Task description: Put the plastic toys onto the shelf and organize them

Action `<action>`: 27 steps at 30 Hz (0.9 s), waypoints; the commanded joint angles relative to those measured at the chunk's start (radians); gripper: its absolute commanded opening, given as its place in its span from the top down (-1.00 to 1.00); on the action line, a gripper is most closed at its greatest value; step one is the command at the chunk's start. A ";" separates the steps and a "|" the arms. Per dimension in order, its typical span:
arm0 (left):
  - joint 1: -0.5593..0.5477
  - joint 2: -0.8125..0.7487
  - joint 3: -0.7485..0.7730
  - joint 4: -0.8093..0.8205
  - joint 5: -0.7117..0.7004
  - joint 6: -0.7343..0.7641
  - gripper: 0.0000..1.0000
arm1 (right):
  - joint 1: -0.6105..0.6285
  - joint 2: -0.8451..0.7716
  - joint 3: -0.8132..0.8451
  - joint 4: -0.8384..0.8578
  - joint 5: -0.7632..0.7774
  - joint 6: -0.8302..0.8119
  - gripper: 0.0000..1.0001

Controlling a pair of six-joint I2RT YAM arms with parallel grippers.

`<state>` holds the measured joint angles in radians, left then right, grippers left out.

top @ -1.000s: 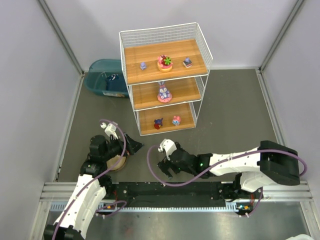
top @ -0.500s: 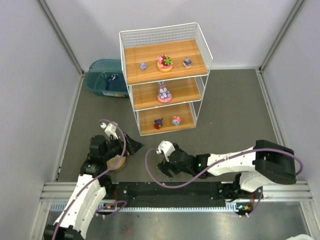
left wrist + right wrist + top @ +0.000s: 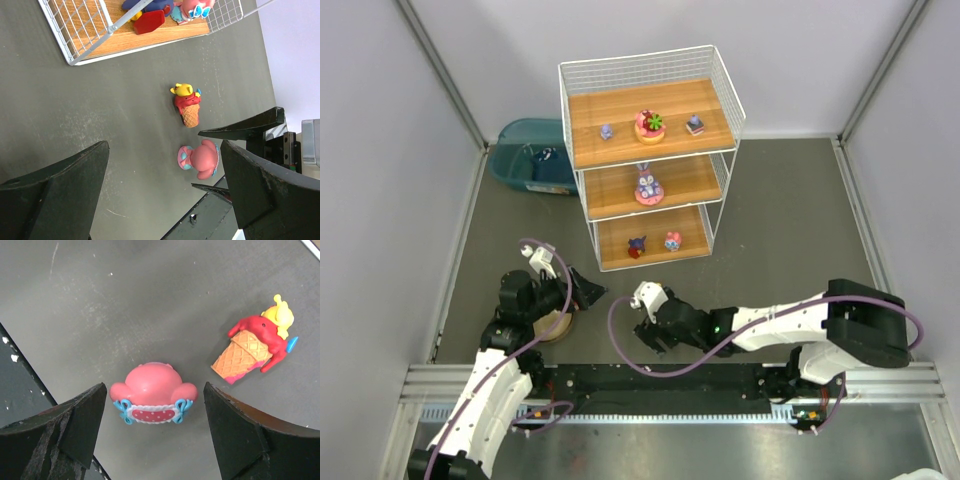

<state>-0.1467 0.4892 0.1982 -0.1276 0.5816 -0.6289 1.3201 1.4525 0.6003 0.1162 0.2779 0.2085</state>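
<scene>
Here, right gripper [image 3: 154,389] straddles 1 pink toy [image 3: 151,399].

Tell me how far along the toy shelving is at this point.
Done: six toys sit on the shelf: three on the top board, the bunny on the middle, two on the bottom. In hand: the right gripper, open, straddles the pink toy on the table, not gripping it yet. Left: that toy and the cone toy beside it.
</scene>
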 commanded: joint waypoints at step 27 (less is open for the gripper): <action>-0.002 0.009 0.018 0.034 -0.009 0.009 -0.98 | 0.011 -0.006 0.050 0.022 -0.003 -0.009 -0.06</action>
<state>-0.1471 0.4892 0.1982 -0.1272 0.5789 -0.6292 1.3201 1.4544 0.6109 0.1253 0.2787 0.2012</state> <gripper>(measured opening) 0.990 0.613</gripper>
